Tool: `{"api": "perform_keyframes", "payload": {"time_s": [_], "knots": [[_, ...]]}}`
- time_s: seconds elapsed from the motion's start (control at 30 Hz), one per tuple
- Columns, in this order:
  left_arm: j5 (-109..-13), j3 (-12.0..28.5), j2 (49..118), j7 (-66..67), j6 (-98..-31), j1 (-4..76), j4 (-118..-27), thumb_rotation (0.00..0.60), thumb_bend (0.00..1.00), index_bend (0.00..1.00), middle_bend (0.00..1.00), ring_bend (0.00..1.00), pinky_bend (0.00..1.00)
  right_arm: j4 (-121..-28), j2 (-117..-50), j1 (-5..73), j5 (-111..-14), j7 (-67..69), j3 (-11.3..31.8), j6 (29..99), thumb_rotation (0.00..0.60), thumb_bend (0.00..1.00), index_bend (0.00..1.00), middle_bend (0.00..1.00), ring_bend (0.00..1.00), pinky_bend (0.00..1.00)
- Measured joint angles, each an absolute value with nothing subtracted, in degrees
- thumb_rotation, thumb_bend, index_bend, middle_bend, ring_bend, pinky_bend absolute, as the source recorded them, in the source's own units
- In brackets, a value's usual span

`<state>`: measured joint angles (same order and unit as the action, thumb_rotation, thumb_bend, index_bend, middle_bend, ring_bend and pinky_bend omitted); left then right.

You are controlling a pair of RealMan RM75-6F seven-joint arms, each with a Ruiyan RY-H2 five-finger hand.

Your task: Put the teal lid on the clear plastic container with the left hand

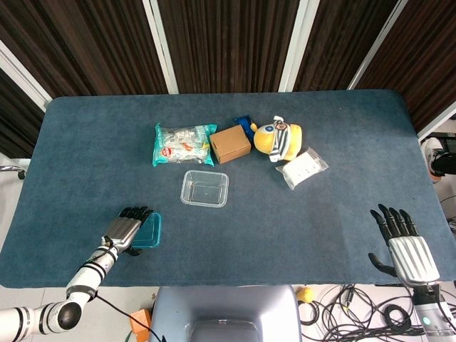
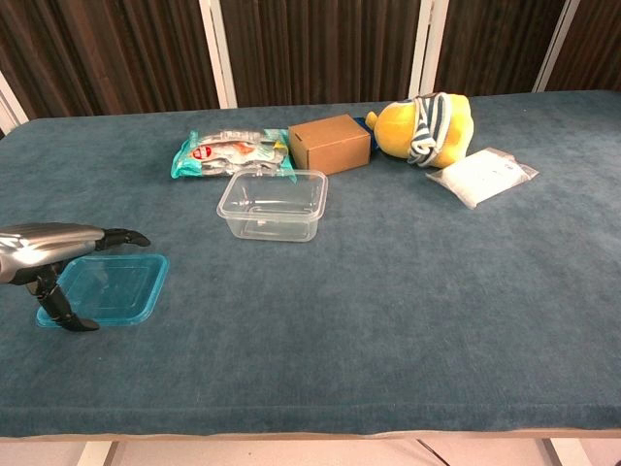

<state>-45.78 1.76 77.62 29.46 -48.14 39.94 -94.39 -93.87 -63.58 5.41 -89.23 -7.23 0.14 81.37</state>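
Down at the table astride the teal lid's edge with fingers (image 2: 126, 236) spread wide, the left hand (image 2: 53, 254) holds nothing, the clear plastic container (image 2: 273, 204) at one o'clock still uncovered.

Teal lid (image 1: 148, 231) partly hidden beneath left hand (image 1: 125, 226).

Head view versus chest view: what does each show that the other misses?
Only the head view shows the right hand, open at the table's near right, plus a blue item behind the cardboard box. Only the chest view shows the container's wall height and the left hand's fingers around the teal lid's edge. Both share lid, container, box, snack bag, plush toy.
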Motion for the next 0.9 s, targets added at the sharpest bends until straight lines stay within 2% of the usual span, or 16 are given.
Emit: {"api": "perform_keyframes", "payload": {"time_s": [0.6, 0.67, 0.73, 0.9], "knots": [[-41.0, -0.6, 80.9, 32.2, -50.0, 42.0, -90.8, 0.6, 0.2, 0.0, 0.02, 0.0, 0.06, -94.1, -63.0, 5.2, -89.9, -6.2, -0.1, 82.0, 0.6, 0.2, 0.0, 0.0, 0.0, 0.0], [-41.0, -0.7, 81.5, 32.3, -50.5, 42.0, -90.1, 0.6, 0.2, 0.0, 0.08, 0.02, 0.08, -94.1, -63.0, 5.2, -89.9, -6.3, -0.1, 81.9, 0.6, 0.2, 0.0, 0.0, 0.0, 0.0], [-41.2, -0.8, 82.1, 32.4, -51.1, 42.0, -89.3, 0.6, 0.2, 0.03, 0.2, 0.11, 0.1, -94.1, -63.0, 5.2, -89.8, -6.4, -0.1, 81.9, 0.6, 0.2, 0.0, 0.0, 0.0, 0.0], [-41.6, -1.0, 82.9, 32.8, -52.2, 41.8, -88.2, 0.6, 0.2, 0.26, 0.47, 0.28, 0.14, -94.2, -63.0, 5.2, -89.8, -6.3, 0.0, 81.9, 0.6, 0.2, 0.0, 0.0, 0.0, 0.0]]}}
